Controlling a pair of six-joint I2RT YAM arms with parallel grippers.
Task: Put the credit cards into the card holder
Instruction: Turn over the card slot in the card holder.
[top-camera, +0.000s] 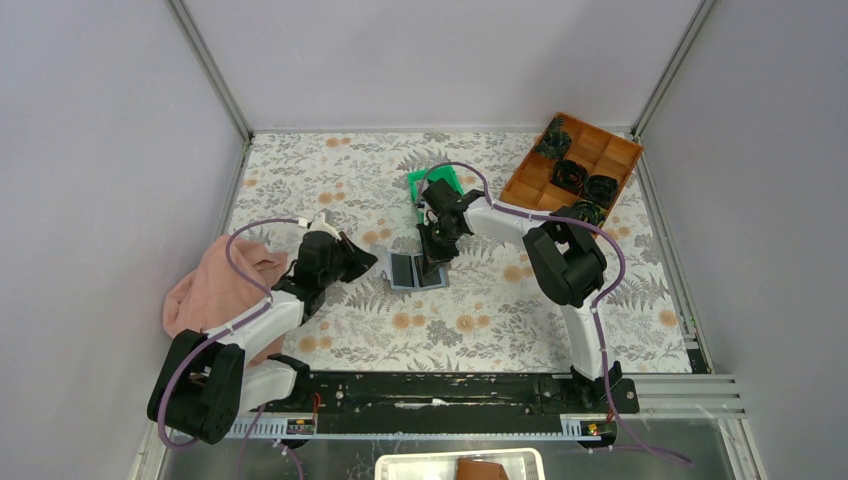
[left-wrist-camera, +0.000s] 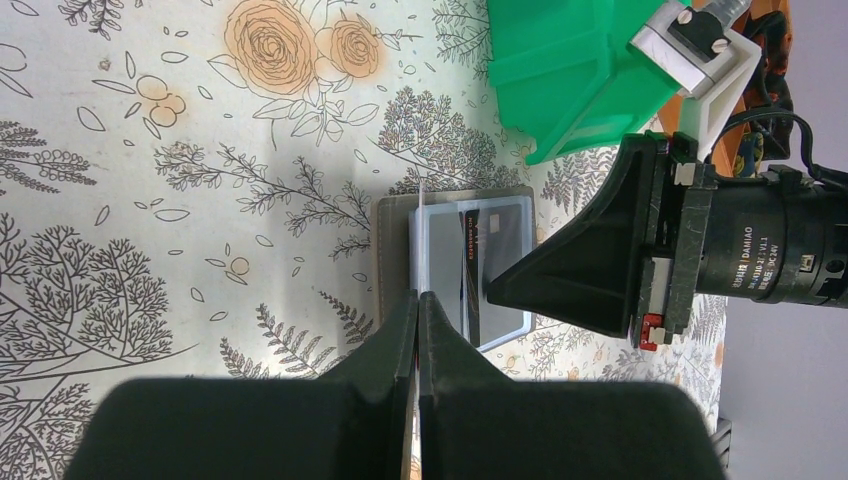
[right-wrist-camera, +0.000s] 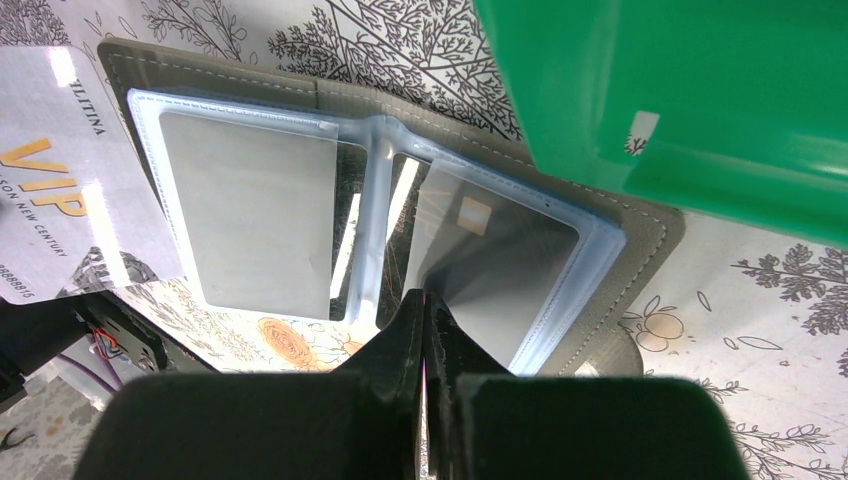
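The card holder (top-camera: 417, 271) lies open on the flowered table, its grey cover (right-wrist-camera: 645, 235) and blue inside facing up. My left gripper (top-camera: 372, 262) is shut on a silvery credit card (right-wrist-camera: 60, 190) marked VIP, which hangs over the holder's left edge. In the left wrist view that card (left-wrist-camera: 424, 220) is only a thin edge-on line running out of the gripper (left-wrist-camera: 418, 295). My right gripper (right-wrist-camera: 425, 296) is shut, its tips at the holder's right pocket. A pale grey rectangle (right-wrist-camera: 250, 220) fills the left pocket.
A green plastic bin (top-camera: 435, 185) stands just behind the holder, close to the right arm. A brown compartment tray (top-camera: 575, 165) with black items sits at the back right. A pink cloth (top-camera: 225, 285) lies by the left arm.
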